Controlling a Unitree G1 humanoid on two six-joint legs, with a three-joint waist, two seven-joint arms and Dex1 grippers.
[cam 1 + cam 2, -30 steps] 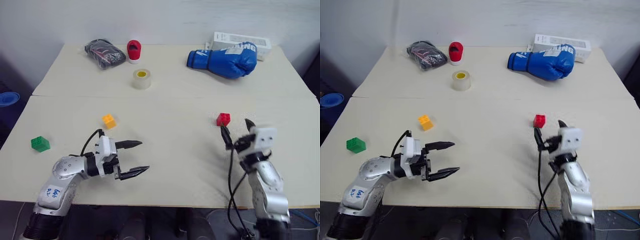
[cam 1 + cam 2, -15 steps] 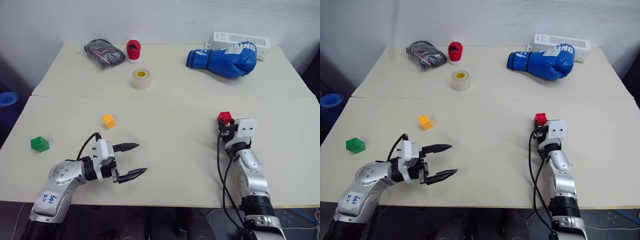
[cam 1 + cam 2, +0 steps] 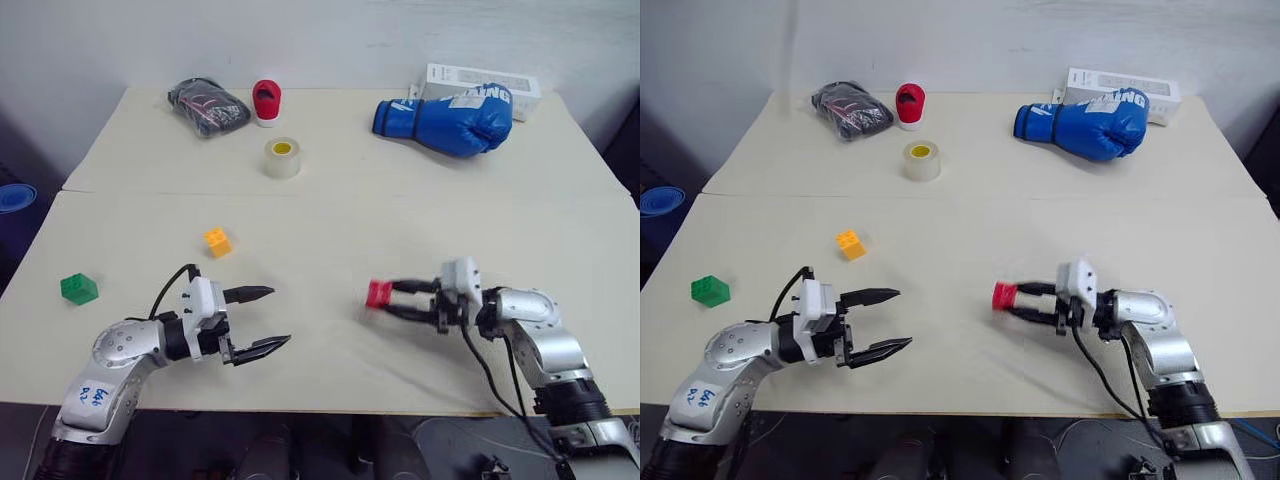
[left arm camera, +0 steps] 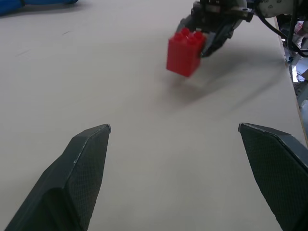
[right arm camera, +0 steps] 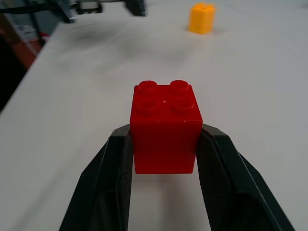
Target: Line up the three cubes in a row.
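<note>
Fingers of the right end effector are clamped on the red cube, one on each side, holding it studs-up just above the table at lower centre-right of the left eye frame, with a soft shadow under it. The end effector points toward the frame's left. At lower left the left end effector hovers over the table with its two black fingers spread wide apart and nothing between them, pointing toward the red cube. The orange-yellow cube sits on the table left of centre, above the left end effector in the frame. The green cube lies near the left edge, well apart from the other two. Along the top of the frame lie a roll of clear tape, a red-and-white cap and a blue boxing glove.
</note>
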